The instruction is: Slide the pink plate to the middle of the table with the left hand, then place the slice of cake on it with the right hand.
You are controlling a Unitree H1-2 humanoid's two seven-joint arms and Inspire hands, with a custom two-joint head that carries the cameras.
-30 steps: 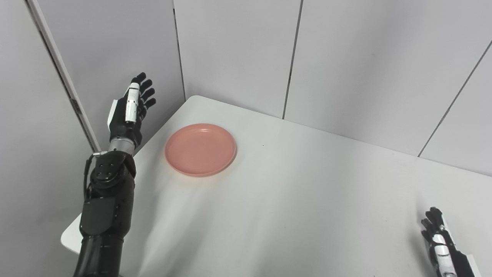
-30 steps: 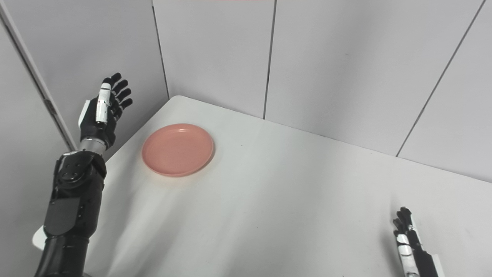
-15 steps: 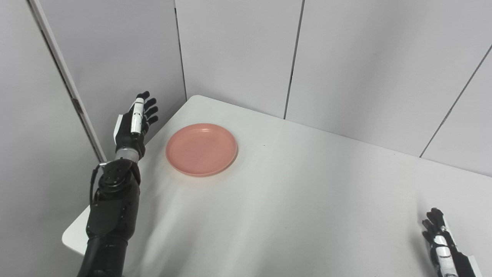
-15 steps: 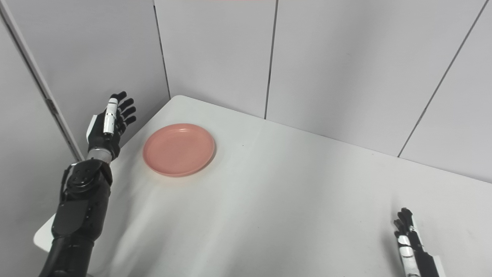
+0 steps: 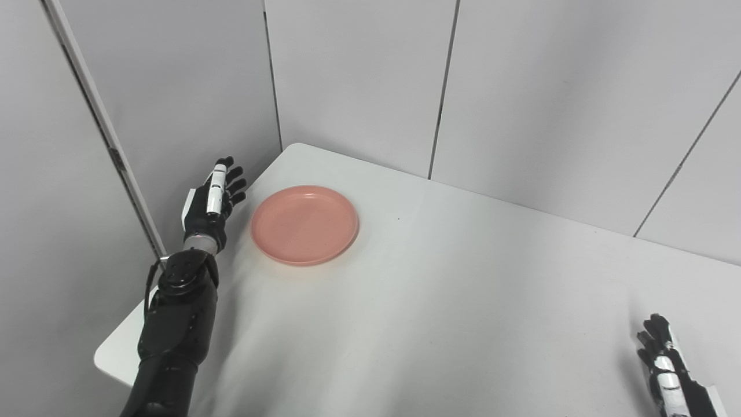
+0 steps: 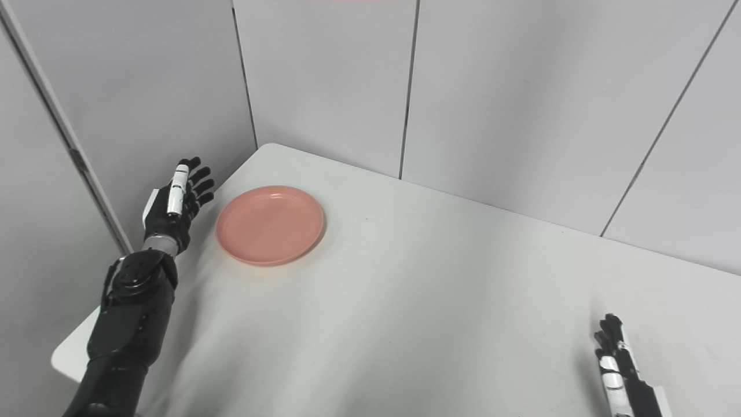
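The pink plate lies empty on the white table near its far left corner. My left hand is open, fingers up, just left of the plate at the table's left edge, a small gap from the rim. My right hand rests low at the bottom right, fingers apart, holding nothing. No slice of cake is in view.
Grey wall panels stand close behind the table's far edge and along its left side. The table's left front corner is beside my left forearm.
My left hand has come down and moved right, from up beside the wall to the table's edge next to the plate. The plate and my right hand have stayed put.
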